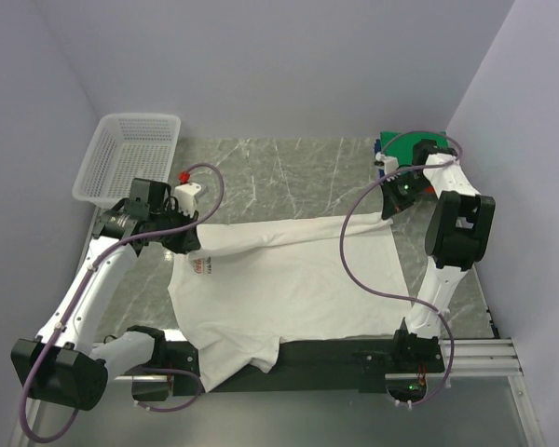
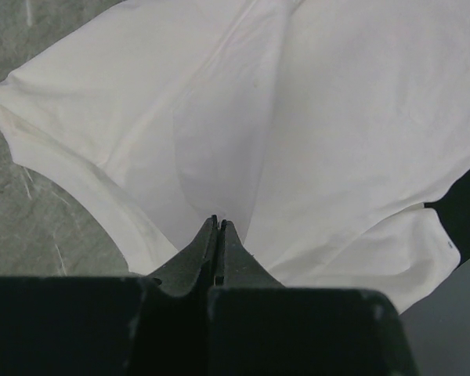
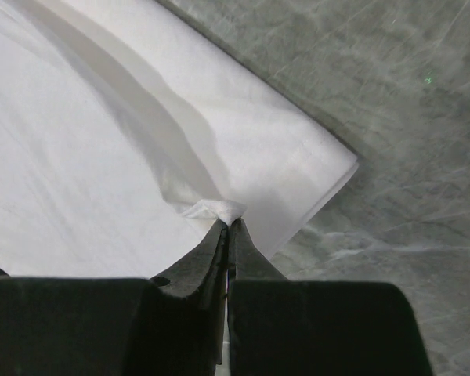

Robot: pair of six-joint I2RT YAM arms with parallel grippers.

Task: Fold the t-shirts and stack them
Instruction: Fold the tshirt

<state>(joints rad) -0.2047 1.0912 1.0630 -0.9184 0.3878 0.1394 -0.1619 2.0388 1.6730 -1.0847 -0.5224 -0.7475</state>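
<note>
A white t-shirt (image 1: 298, 289) with a small red chest logo (image 1: 202, 266) lies spread over the middle of the table. Its far edge is pulled taut between my two grippers. My left gripper (image 1: 184, 240) is shut on the shirt's far left part; in the left wrist view the cloth (image 2: 337, 117) fans out from the closed tips (image 2: 218, 223). My right gripper (image 1: 391, 209) is shut on the far right edge, with a small pinch of cloth (image 3: 219, 210) at the tips (image 3: 229, 224). A folded green tee (image 1: 408, 144) sits at the back right, with blue cloth (image 1: 380, 147) under it.
A white plastic mesh basket (image 1: 130, 154) stands at the back left. A black strip (image 1: 345, 356) runs along the table's near edge, and one shirt sleeve (image 1: 233, 358) lies over it. Grey marble table (image 1: 279, 177) shows beyond the shirt.
</note>
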